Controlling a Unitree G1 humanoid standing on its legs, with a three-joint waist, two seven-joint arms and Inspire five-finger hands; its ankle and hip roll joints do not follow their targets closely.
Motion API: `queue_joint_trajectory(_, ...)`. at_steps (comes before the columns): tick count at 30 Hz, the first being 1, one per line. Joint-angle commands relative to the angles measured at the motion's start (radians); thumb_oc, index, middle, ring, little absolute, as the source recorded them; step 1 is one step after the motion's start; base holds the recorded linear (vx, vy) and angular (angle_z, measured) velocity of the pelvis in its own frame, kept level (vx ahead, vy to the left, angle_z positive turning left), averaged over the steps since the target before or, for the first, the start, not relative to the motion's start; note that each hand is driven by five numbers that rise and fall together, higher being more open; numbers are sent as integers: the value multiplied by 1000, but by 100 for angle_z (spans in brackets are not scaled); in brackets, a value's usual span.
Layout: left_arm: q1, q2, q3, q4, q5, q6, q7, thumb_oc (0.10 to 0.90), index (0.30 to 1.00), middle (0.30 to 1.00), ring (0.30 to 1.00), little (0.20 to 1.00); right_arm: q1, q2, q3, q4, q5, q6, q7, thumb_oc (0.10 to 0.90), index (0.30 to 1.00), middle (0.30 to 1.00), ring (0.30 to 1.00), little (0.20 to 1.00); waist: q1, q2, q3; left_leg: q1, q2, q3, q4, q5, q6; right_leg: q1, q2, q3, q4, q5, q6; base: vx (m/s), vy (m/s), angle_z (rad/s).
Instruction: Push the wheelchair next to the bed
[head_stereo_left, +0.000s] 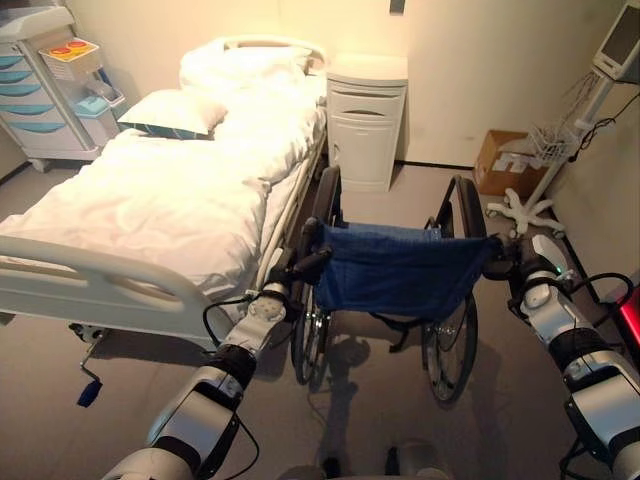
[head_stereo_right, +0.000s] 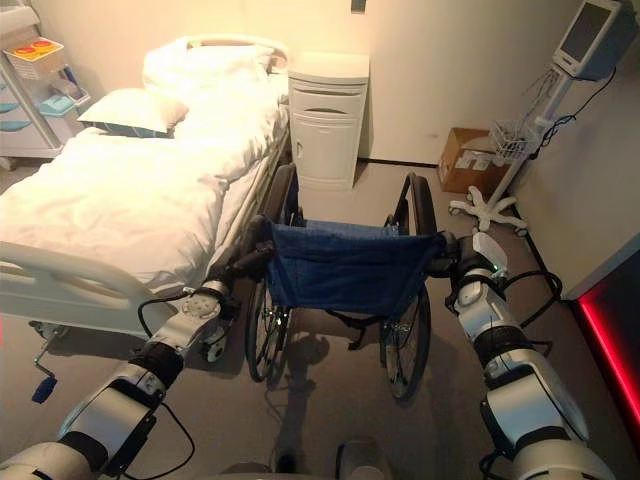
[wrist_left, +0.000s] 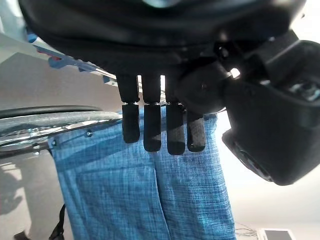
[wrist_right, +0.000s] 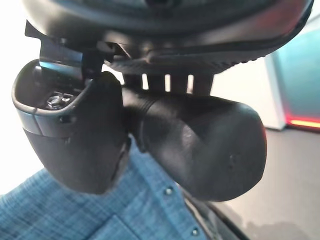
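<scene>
The wheelchair (head_stereo_left: 395, 270) has a blue cloth backrest and large spoked wheels. It stands on the grey floor with its back toward me, close along the right side of the white hospital bed (head_stereo_left: 150, 200). My left hand (head_stereo_left: 283, 278) is shut on the left push handle (head_stereo_left: 315, 262); its fingers (wrist_left: 150, 125) hang in front of the blue cloth (wrist_left: 140, 190). At the other side of the backrest, my right hand (head_stereo_left: 515, 262) is shut on the right push handle (wrist_right: 200, 145), with the thumb (wrist_right: 70, 135) beside the grip.
A white bedside cabinet (head_stereo_left: 367, 120) stands against the wall just ahead of the wheelchair. A cardboard box (head_stereo_left: 497, 160) and a monitor stand on a wheeled base (head_stereo_left: 525, 210) are at the right. A drawer cart (head_stereo_left: 45, 90) stands left of the bed.
</scene>
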Motion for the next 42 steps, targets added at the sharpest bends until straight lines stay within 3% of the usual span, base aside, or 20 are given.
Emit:
queue_joint_trajectory(1,79,50,-20,34,50,-11,-15,400,300,300,300,300,67,151,101,53,28,-58,181,400,300,300,300,300,22,-15,100,147,-10,111,32,-206,-52,-40,-102,19,-181,295,27,548,-293,43)
queue_joint_trajectory(4,98,36,-17,2,81,-27,-31,400,300,300,300,300,93,137,65,22,35,-48,178,400,300,300,300,300,12,-36,95,219,39,121,53,-261,-80,-22,-121,-5,-254,307,50,571,-343,85)
queue_joint_trajectory(7,68,25,-31,-31,63,-3,7,400,300,300,300,300,51,125,73,3,55,-35,161,400,300,300,300,300,6,-48,99,200,98,142,91,-278,-97,-42,-118,-20,-184,243,53,433,-427,58)
queue_joint_trajectory(8,60,26,-39,-42,18,7,22,400,300,300,300,300,38,126,83,6,70,-38,163,400,300,300,300,300,-8,-54,113,179,105,118,138,-285,-100,-84,-89,38,-66,258,50,439,-366,31)
queue_joint_trajectory(9,61,32,-34,-57,11,23,30,400,300,300,300,300,36,118,95,-16,73,-33,169,400,300,300,300,300,-12,-49,117,189,132,133,148,-286,-117,-108,-90,36,1,253,49,440,-308,47)
queue_joint_trajectory(13,91,45,-24,-58,16,9,43,400,300,300,300,300,54,104,104,-45,44,-75,183,400,300,300,300,300,-35,-39,109,202,233,173,164,-76,-174,-68,-64,-8,-6,224,6,476,-279,55)
queue_joint_trajectory(17,90,33,-6,-8,-14,-34,50,400,300,300,300,300,40,95,123,11,41,-116,198,400,300,300,300,300,-63,-37,72,217,261,198,281,95,-212,-6,-5,-32,-75,185,-57,399,-196,46)
queue_joint_trajectory(19,97,32,2,-8,-22,-39,56,400,300,300,300,300,41,85,132,16,46,-122,199,400,300,300,300,300,-64,-39,61,195,246,186,359,128,-215,18,14,-29,-84,160,-81,364,-141,11)
queue_joint_trajectory(21,109,26,15,-19,-15,-41,60,400,300,300,300,300,55,71,132,8,56,-117,197,400,300,300,300,300,-33,-49,82,13,190,157,511,148,-191,107,47,-14,-81,104,-122,442,-148,-6)
queue_joint_trajectory(22,110,26,15,-21,-15,-41,60,400,300,300,300,300,56,70,131,7,56,-116,196,400,300,300,300,300,-30,-51,83,-6,180,154,515,147,-186,112,47,-13,-81,102,-122,420,-102,6)
queue_joint_trajectory(23,121,30,21,-32,-8,-48,48,400,300,300,300,300,59,78,126,7,51,-104,191,400,300,300,300,300,1,-56,113,-149,131,159,542,141,-167,174,59,0,-85,88,-127,481,-33,-8)
queue_joint_trajectory(24,139,35,29,-48,-1,-62,38,400,300,300,300,300,63,90,124,6,46,-89,187,400,300,300,300,300,34,-35,155,-224,124,176,470,168,-173,240,92,-2,-77,56,-131,473,-22,-16)
queue_joint_trajectory(26,149,38,28,-60,-2,-66,40,400,300,300,300,300,71,97,122,5,42,-89,182,400,300,300,300,300,49,-27,166,-260,122,177,410,198,-173,262,103,2,-75,46,-135,518,82,-38)
queue_joint_trajectory(27,170,43,19,-89,-3,-65,47,400,300,300,300,300,93,114,123,-15,39,-81,163,400,300,300,300,300,86,20,183,-294,141,166,161,290,-197,328,155,17,-66,6,-133,722,176,-66)
queue_joint_trajectory(28,174,45,19,-95,1,-65,48,400,300,300,300,300,97,117,123,-21,39,-80,159,400,300,300,300,300,96,26,185,-293,144,162,100,307,-203,350,158,25,-66,-7,-129,822,249,-80)
queue_joint_trajectory(31,161,59,18,-99,11,-72,45,400,300,300,300,300,78,114,125,-28,25,-83,156,400,300,300,300,300,127,41,179,-284,146,178,-73,306,-212,418,151,42,-61,-68,-105,488,223,-98)
queue_joint_trajectory(33,128,74,17,-87,2,-60,37,400,300,300,300,300,36,110,136,-24,36,-63,160,400,300,300,300,300,129,44,150,-243,165,259,-172,213,-181,430,122,27,-26,-109,-78,381,202,-76)
queue_joint_trajectory(35,88,98,-3,-63,-14,-49,23,400,300,300,300,300,37,131,115,-14,25,-49,181,400,300,300,300,300,129,36,112,-256,145,247,69,147,-157,431,82,9,21,-134,-69,385,153,-56)
queue_joint_trajectory(37,62,113,-23,-59,2,-46,-1,400,300,300,300,300,62,148,110,-9,56,-18,156,400,300,300,300,300,128,19,98,-212,141,268,90,77,-121,388,18,-27,98,-66,-24,430,146,-30)
queue_joint_trajectory(42,-62,106,-54,-22,18,14,16,400,300,300,300,300,-6,181,114,33,68,-16,134,400,300,300,300,300,129,3,92,-249,126,266,132,51,-124,380,-32,-36,48,4,-6,134,69,34)
